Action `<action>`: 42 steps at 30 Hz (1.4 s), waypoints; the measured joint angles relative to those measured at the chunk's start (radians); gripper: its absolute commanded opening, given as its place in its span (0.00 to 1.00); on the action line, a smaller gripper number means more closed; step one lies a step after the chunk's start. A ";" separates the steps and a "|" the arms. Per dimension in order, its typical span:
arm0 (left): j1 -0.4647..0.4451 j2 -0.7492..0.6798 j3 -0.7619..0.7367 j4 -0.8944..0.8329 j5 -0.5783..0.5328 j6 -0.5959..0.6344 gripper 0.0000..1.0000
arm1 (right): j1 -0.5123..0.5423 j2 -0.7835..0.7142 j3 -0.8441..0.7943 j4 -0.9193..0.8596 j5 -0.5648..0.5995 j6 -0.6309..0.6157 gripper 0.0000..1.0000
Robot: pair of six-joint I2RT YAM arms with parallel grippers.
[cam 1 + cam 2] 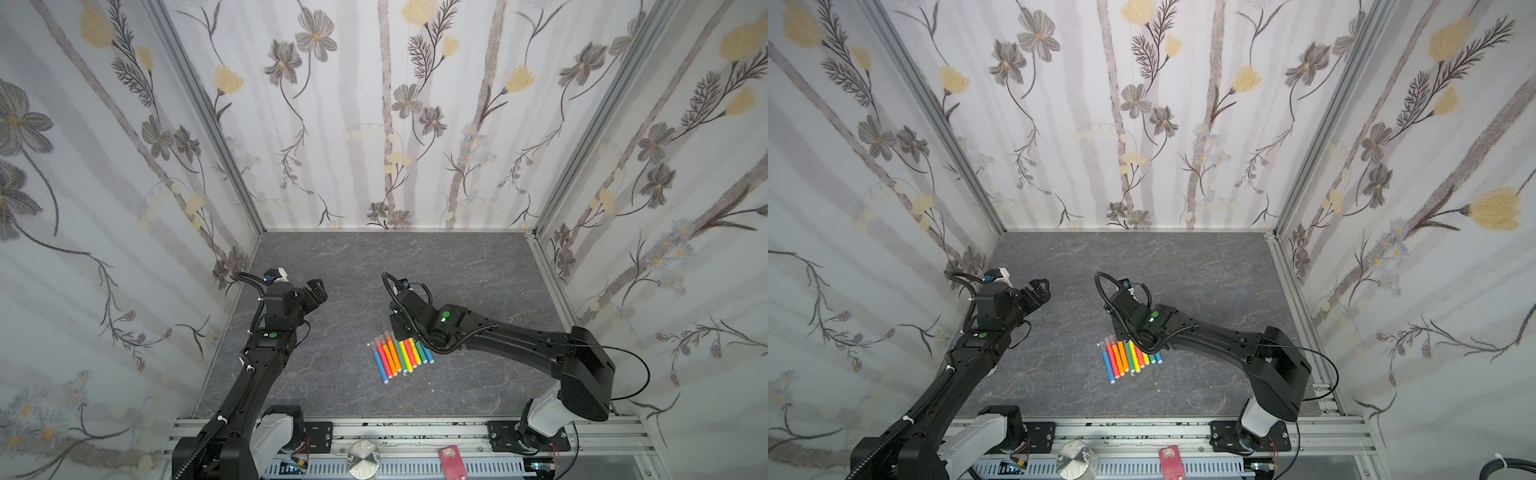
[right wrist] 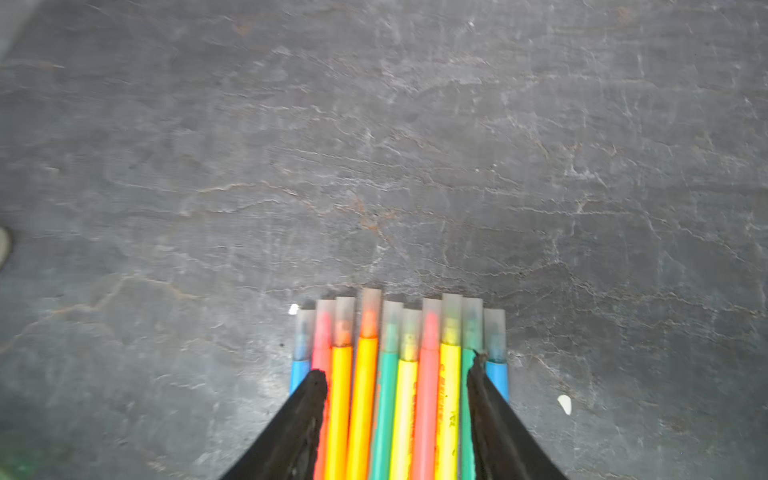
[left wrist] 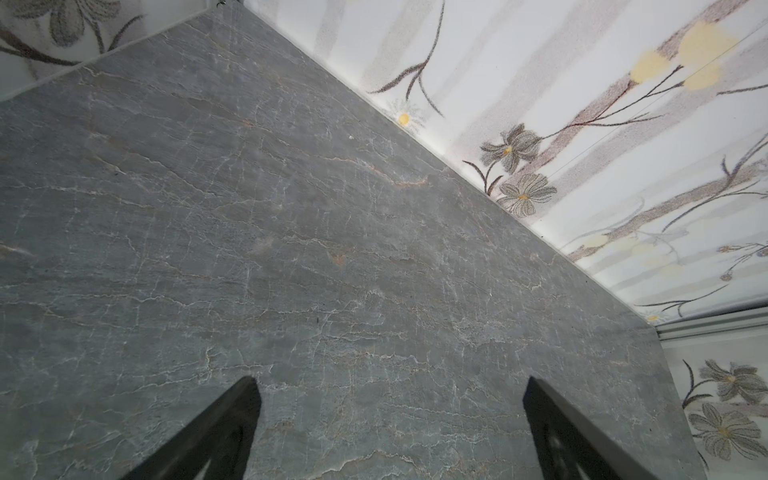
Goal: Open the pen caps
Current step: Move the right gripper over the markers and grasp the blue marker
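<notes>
The pens point(image 1: 401, 357) lie in a row on the surface point(image 1: 457, 266), a bit toward 6 o'clock from its middle. All the caps point(image 2: 399, 324) are on, and in both top views they point to 11 o'clock. The right hand point(image 2: 397, 368) is down over the row, about half open. Its fingers point(image 2: 291, 428) sit on each side of the middle pens, with the two blue end pens outside. I cannot tell if it squeezes them. The left hand point(image 3: 390, 380) is wide open and empty, at 10 o'clock from the pens. I think this is the first step: getting hold of a pen. Next, one hand must hold just one pen while the other pulls its cap.
</notes>
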 measured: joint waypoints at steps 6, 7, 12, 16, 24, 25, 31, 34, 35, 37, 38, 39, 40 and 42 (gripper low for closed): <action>0.000 0.010 0.001 -0.006 0.011 0.006 1.00 | -0.074 -0.009 -0.055 -0.007 0.003 -0.002 0.50; 0.000 0.012 0.001 -0.006 0.011 0.011 1.00 | -0.082 -0.011 -0.064 -0.007 0.003 -0.003 0.49; 0.000 0.034 0.001 -0.006 0.018 0.018 1.00 | -0.106 -0.011 -0.127 -0.005 -0.031 -0.013 0.48; 0.000 0.053 0.001 -0.005 0.028 0.021 1.00 | -0.114 -0.011 -0.179 -0.002 -0.045 -0.019 0.46; 0.000 0.076 0.005 0.002 0.042 0.020 1.00 | -0.114 -0.014 -0.241 0.016 -0.080 -0.019 0.42; 0.000 0.078 0.005 0.002 0.044 0.019 1.00 | -0.114 -0.014 -0.248 0.020 -0.083 -0.019 0.41; -0.001 0.080 0.005 0.003 0.050 0.016 1.00 | -0.121 -0.014 -0.270 0.035 -0.105 -0.019 0.40; -0.002 0.080 0.005 0.003 0.053 0.017 1.00 | -0.124 -0.012 -0.274 0.054 -0.123 -0.019 0.40; -0.002 0.080 0.005 0.002 0.053 0.017 1.00 | -0.124 -0.011 -0.275 0.058 -0.123 -0.019 0.39; -0.002 0.080 0.005 0.002 0.053 0.017 1.00 | -0.123 -0.007 -0.278 0.067 -0.127 -0.019 0.39; -0.002 0.080 0.005 0.002 0.053 0.017 1.00 | -0.122 -0.004 -0.279 0.069 -0.131 -0.019 0.39; -0.002 0.081 0.005 0.002 0.053 0.017 1.00 | -0.122 0.000 -0.280 0.070 -0.131 -0.019 0.39; -0.002 0.081 0.005 0.002 0.053 0.017 1.00 | -0.122 0.005 -0.281 0.071 -0.131 -0.019 0.38; -0.002 0.081 0.005 0.002 0.053 0.017 1.00 | -0.123 0.016 -0.286 0.074 -0.132 -0.019 0.38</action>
